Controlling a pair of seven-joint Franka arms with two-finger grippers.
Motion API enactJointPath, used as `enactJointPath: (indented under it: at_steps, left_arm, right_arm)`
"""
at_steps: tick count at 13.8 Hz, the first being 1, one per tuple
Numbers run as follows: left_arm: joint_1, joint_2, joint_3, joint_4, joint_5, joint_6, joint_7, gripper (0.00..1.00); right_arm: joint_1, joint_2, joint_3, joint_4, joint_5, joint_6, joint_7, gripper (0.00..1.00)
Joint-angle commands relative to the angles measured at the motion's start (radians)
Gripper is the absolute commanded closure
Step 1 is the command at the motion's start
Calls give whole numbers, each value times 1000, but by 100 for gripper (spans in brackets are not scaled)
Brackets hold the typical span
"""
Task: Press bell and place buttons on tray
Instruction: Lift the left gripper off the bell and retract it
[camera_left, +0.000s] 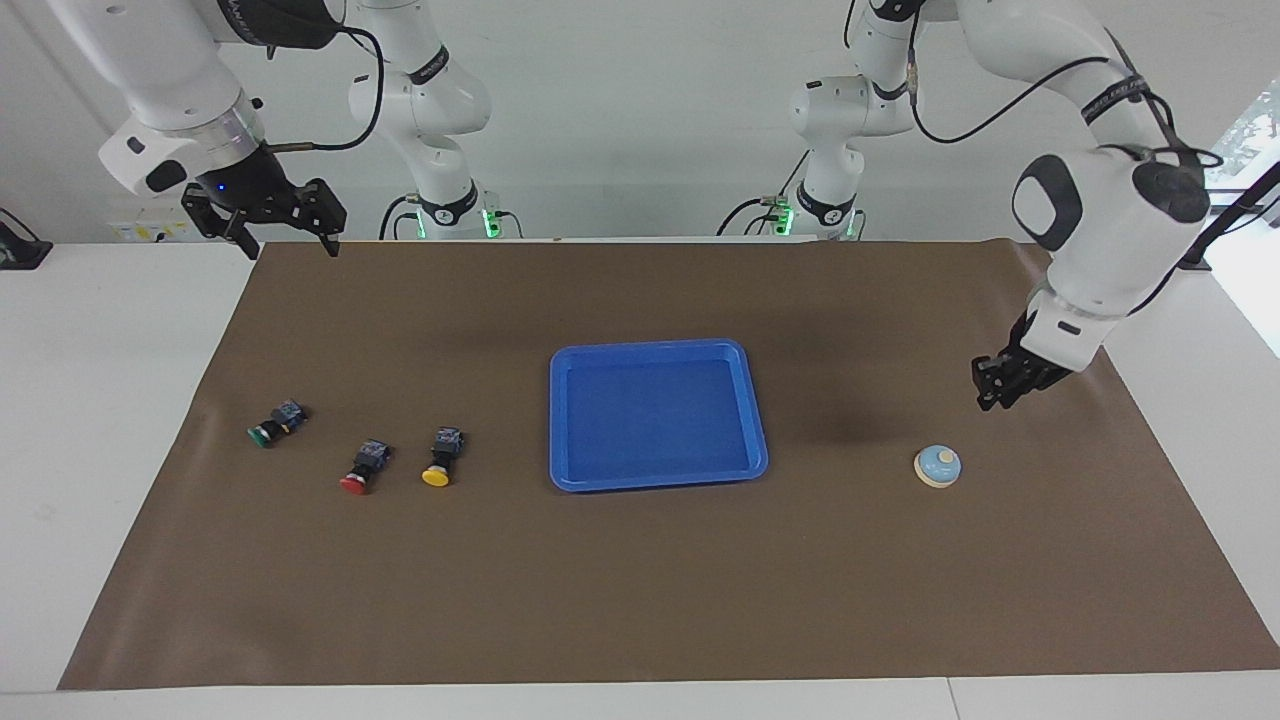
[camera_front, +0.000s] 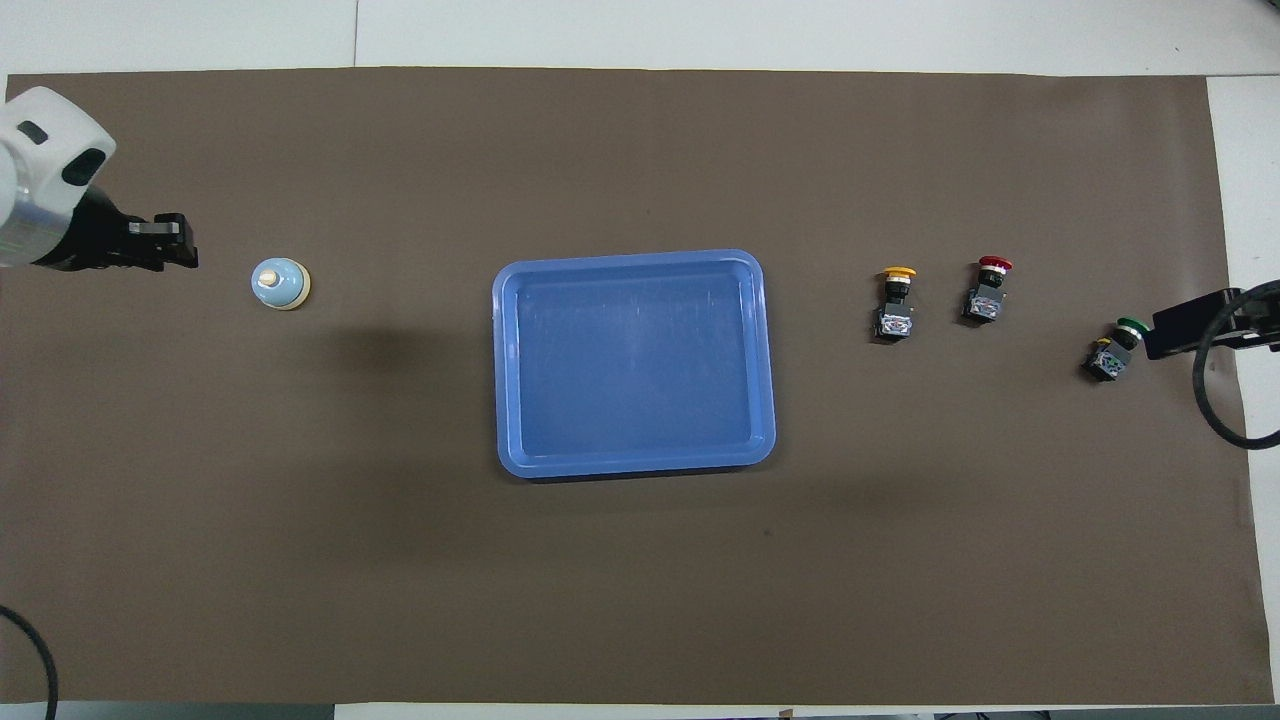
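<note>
The light-blue bell (camera_left: 937, 466) (camera_front: 280, 284) stands on the brown mat toward the left arm's end. My left gripper (camera_left: 990, 392) (camera_front: 178, 245) is partly open and empty, low over the mat beside the bell, not touching it. The blue tray (camera_left: 560, 420) (camera_front: 505, 370) lies empty in the middle. The yellow (camera_left: 442, 457) (camera_front: 895, 300), red (camera_left: 363, 468) (camera_front: 985, 290) and green (camera_left: 272, 425) (camera_front: 1115, 350) buttons lie on their sides toward the right arm's end. My right gripper (camera_left: 288, 243) (camera_front: 1190, 325) is open and empty, raised over the mat's edge, well above the green button.
The brown mat (camera_left: 640, 600) covers most of the white table. A black cable (camera_front: 1215, 410) hangs from the right arm near the mat's edge.
</note>
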Motion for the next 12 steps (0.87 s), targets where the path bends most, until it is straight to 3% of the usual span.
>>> enactJointPath:
  at_steps: [1,5,12]
  left_arm:
    - [3,-132,-2,-31,14,-110,-9,0]
    - [3,-220,-2,-39,14,-228,-1,0]
    - [-3,-203,-4,16,4,-314,-1,0]
  right_arm:
    - [-7,-20,-1,-17,9,-11,-16,0]
    - [-7,-20,-1,-17,9,-11,-14,0]
    - [-7,-20,-1,-16,9,-11,-16,0]
